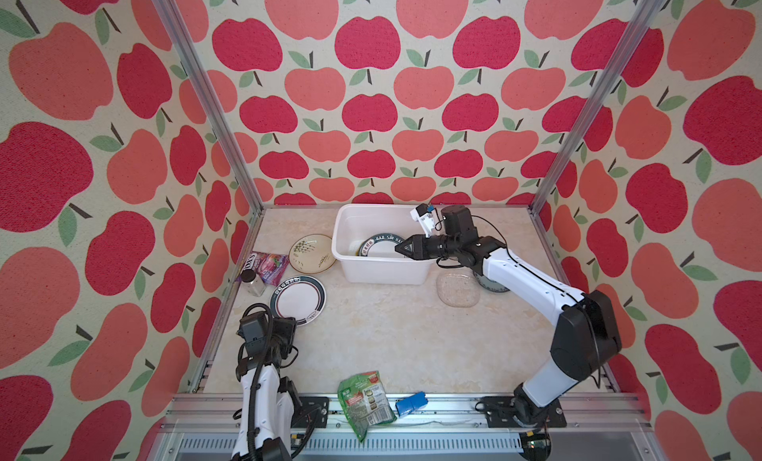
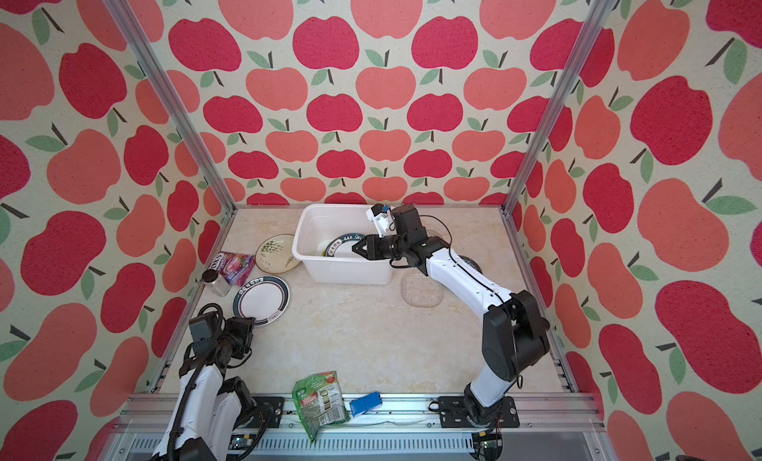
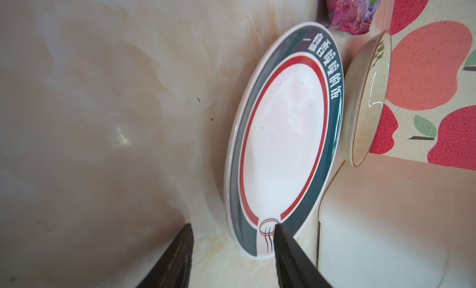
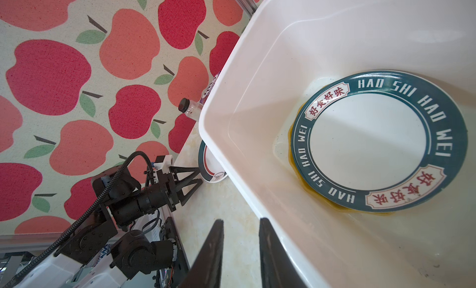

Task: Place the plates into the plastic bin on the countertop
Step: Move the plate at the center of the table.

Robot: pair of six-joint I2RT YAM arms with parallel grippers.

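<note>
1. Reaches with right arm (image 1: 532, 281) from front-right base, elbow high, forearm slanting back-left, wrist level over bin's (image 1: 383, 273) right rim.
2. Hovers right gripper (image 1: 399, 248) above lettered plate (image 4: 368, 142); fingers a narrow gap apart, nothing between.
3. Lying flat on bin floor: lettered plate, yellow edge showing beneath.
4. Folds left arm (image 1: 264, 380) tight at front-left base, wrist low, aimed at ringed plate (image 1: 299, 300).
5. Sets left gripper (image 3: 233, 226) partly open at ringed plate's near rim, one finger over rim, other over countertop (image 1: 391, 335); not clamped, contact unclear.
6. Flat on countertop, left-front of bin: ringed plate; just beyond, right beside bin's left wall: cream plate (image 1: 311, 253).
7. Just off bin's front-right corner: glass plate (image 1: 458, 289); beside it, mostly hidden under right arm: dark-rimmed plate (image 1: 492, 288).
8. At back middle of countertop: bin.
</note>
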